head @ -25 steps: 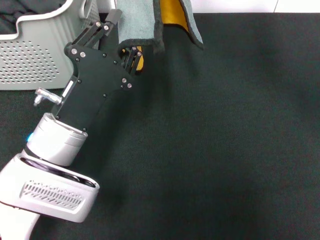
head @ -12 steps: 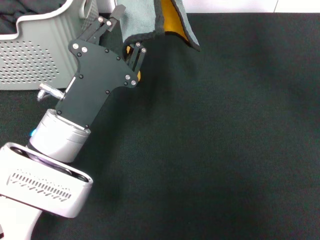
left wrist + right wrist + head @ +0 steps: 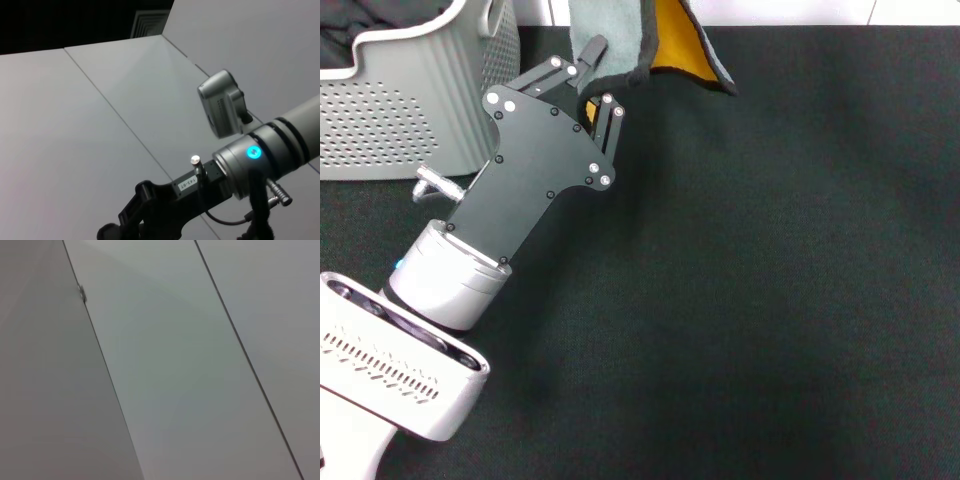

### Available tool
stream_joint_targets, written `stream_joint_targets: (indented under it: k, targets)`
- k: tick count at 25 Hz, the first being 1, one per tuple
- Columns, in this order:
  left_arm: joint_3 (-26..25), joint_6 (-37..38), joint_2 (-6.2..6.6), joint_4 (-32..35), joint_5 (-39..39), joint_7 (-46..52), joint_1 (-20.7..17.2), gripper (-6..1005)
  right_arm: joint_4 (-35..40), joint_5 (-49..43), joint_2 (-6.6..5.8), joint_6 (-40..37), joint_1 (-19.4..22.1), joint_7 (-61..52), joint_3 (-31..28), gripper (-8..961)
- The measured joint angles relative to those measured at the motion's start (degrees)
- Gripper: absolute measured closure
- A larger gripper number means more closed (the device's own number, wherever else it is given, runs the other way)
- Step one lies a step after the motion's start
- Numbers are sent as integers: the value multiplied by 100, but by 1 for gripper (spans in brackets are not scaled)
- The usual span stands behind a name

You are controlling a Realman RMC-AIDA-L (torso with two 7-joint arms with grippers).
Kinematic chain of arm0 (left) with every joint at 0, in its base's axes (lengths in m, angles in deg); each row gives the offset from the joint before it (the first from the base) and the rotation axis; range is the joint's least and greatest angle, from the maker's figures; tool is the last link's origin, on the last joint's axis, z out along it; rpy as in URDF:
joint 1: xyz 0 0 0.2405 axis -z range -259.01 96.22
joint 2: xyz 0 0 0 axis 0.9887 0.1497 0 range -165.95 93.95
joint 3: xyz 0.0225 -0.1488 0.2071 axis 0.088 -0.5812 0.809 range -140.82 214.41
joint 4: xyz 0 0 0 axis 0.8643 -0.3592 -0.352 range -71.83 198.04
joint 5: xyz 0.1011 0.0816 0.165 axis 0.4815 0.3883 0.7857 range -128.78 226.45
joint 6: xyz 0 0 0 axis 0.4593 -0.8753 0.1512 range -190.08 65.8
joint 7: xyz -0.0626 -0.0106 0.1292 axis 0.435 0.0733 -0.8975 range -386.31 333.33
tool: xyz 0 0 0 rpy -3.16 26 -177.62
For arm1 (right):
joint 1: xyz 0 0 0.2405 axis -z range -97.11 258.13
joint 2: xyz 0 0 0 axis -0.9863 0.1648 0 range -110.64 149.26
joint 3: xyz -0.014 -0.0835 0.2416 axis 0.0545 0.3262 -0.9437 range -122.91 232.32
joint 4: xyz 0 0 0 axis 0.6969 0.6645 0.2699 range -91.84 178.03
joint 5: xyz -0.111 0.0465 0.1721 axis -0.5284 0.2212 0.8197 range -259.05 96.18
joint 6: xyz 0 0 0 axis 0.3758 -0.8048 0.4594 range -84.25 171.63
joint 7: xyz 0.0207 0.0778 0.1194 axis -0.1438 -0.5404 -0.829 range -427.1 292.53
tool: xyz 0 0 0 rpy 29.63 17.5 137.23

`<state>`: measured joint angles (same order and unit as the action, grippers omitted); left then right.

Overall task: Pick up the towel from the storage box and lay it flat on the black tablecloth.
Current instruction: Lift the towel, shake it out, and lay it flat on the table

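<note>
One gripper is doing the work here: my left gripper [image 3: 598, 78] is reaching toward the far edge of the scene, just right of the storage box [image 3: 415, 110], and it is closing its fingers on the lower hem of the towel [image 3: 650, 35]. The towel is hanging above the far-left part of the black tablecloth [image 3: 770, 280], grey face toward the left and orange-yellow face toward the right, its upper part running out of view. It is hanging just far and right of my gripper, with the open tablecloth spreading near and right of it. I judge the laying-out will need a draw toward the near right. My right gripper is showing in the left wrist view.
</note>
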<state>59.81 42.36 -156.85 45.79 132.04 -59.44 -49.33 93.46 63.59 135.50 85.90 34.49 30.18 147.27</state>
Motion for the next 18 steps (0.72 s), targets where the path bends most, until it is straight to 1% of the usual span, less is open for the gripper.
stream_joint_targets:
  k: [1, 9, 15, 18]
  targets:
    - [1, 0, 0, 3, 20, 13, 5, 845, -9, 0, 0, 0, 0, 0, -2, 946]
    - [-3, 7, 0, 0, 97, 81, 20, 842, -162, -1, 0, -1, -9, 0, -19, 946]
    - [-32, 1, 8, 56, 89, 293, 17, 841, -152, -2, 0, -3, 12, 0, 10, 946]
    - [-53, 27, 9, 63, 90, 576, 17, 834, -206, -1, 0, -3, -10, 0, 10, 946]
